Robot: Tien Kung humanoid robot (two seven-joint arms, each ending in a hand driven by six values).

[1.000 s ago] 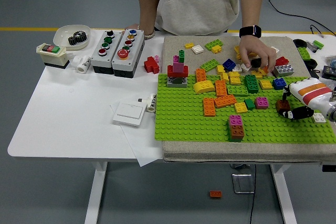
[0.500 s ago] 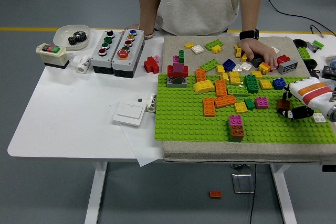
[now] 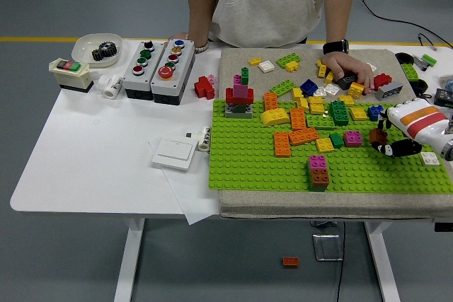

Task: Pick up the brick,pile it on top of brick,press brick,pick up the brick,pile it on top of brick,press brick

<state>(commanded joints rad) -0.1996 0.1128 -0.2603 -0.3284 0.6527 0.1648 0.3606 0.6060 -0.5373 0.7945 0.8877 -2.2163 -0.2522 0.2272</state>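
- White table [image 3: 92, 167] carries a green baseplate [image 3: 248, 164] on a grey mat.
- Right hand [image 3: 386, 139] grasps a brown brick [image 3: 376, 136], lifted right of the pink-on-brown stack [image 3: 318, 172].
- Brick judged light, rigid, smooth: pinch opposite side walls.
- Person's hand [image 3: 352, 73] rests on loose bricks beyond the baseplate.

Right hand [image 3: 388, 139] grips a brown brick [image 3: 377, 136] over the green baseplate [image 3: 269, 167]; a person's hand [image 3: 348, 72] rests on loose bricks at the desk's [image 3: 85, 167] far side.
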